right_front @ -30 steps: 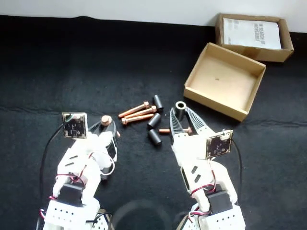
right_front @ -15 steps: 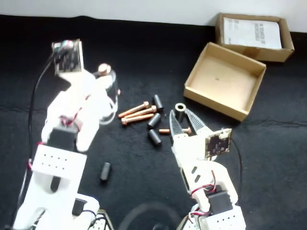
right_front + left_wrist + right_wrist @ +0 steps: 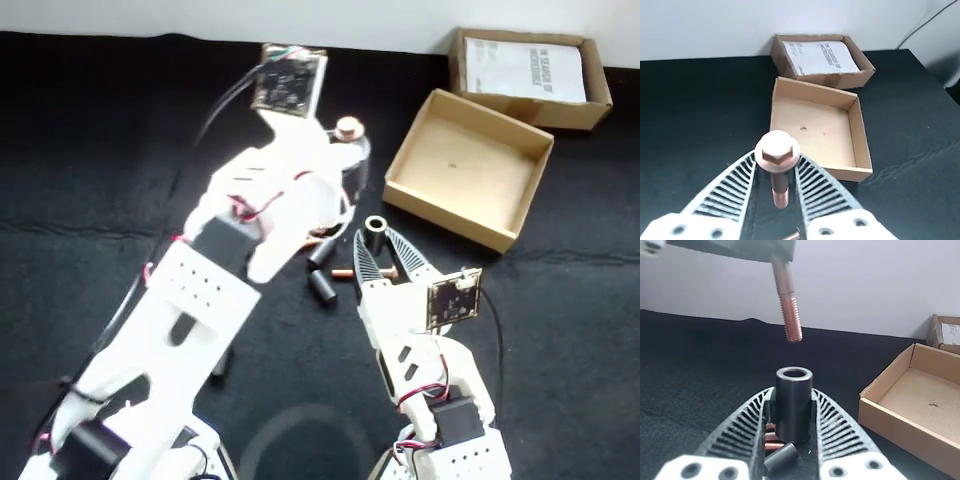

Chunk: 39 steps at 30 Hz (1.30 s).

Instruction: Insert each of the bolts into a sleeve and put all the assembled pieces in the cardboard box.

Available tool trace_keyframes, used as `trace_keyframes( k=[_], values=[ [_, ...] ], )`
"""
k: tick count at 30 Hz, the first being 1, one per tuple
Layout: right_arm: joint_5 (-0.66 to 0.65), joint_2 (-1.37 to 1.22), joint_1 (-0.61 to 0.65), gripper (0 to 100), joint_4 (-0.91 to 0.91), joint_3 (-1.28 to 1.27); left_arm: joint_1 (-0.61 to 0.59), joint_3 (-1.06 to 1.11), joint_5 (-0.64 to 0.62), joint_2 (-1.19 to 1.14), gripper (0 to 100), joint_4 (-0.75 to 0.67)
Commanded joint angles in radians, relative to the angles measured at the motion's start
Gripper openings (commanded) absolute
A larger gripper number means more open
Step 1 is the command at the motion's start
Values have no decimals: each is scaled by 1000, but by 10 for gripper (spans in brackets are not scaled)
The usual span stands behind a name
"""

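Above the table [image 3: 560,330], the left gripper [image 3: 777,162] clamps a bolt [image 3: 780,192] upright, tip hanging over, not touching, the sleeve [image 3: 793,412] that the right gripper [image 3: 793,396] grips upright; insertion is in hand; next, centre tip on bore and lower straight; the box [image 3: 450,218] stands empty nearby.

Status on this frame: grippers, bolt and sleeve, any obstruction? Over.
Left gripper shut on bolt, threads down. Right gripper shut on upright sleeve. Bolt tip above sleeve mouth, not yet in. Nothing between them.
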<state>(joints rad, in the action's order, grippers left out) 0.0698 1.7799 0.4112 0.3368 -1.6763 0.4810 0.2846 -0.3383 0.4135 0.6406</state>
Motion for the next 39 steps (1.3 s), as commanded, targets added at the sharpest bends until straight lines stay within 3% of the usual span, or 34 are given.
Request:
trace_keyframes(
  k=[1,7,12,16,39],
  values=[
    [6,1,-10,6,-2,-133,31,-102,-2,-35,10,2],
    [6,-4,-10,6,-1,-133,81,-120,-2,-39,10,25],
    [6,-4,-10,6,-1,-133,107,-245,-2,-39,10,218],
    [6,-4,-10,6,-1,-133,97,-303,2,-39,10,288],
    [6,-4,-10,6,-1,-133,131,-208,-2,-39,10,293]
  ],
)
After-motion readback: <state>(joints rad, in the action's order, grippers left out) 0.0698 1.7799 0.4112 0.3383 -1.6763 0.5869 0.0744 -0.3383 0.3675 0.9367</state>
